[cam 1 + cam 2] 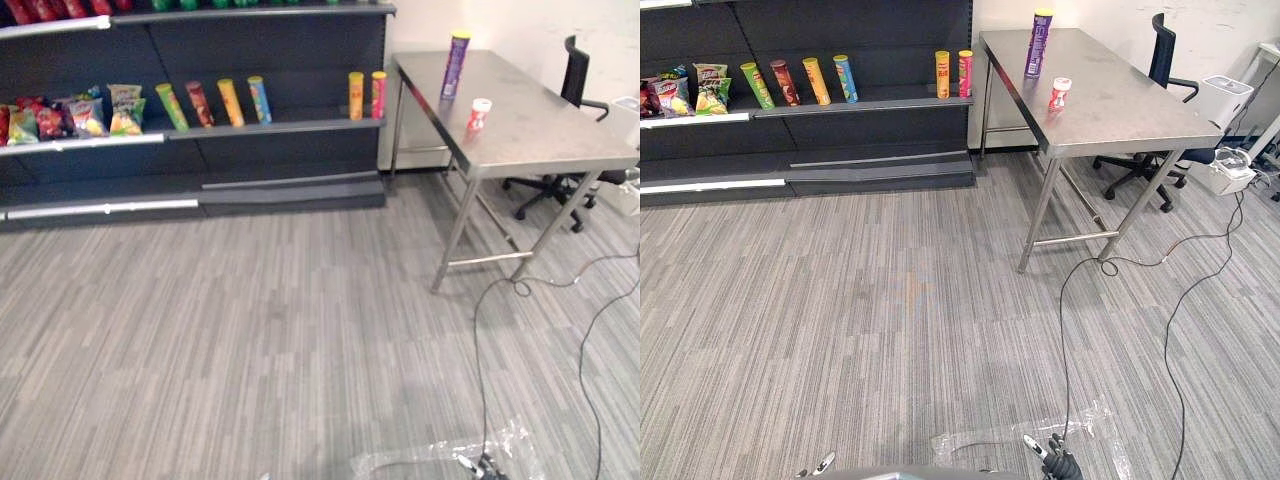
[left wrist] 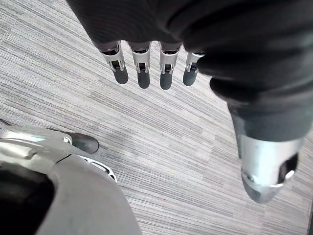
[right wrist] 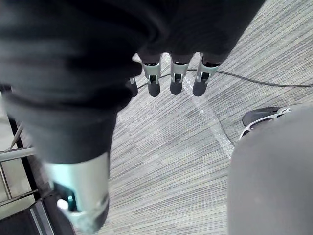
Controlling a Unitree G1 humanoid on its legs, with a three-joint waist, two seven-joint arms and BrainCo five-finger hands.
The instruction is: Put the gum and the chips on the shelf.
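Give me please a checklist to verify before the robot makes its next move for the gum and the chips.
1. Hands free: the left robot hand and the right robot hand hang over the floor with straight fingers and hold nothing: ok.
2. The purple chips can stands upright on the table: ok.
3. The gum container stands upright, apart from the can, near the table's front edge: ok.
4. Items within reach: the table is far ahead on the right: not ok, probably walk closer first.
5. Free spot on the shelf: there is a gap between the cans: ok.
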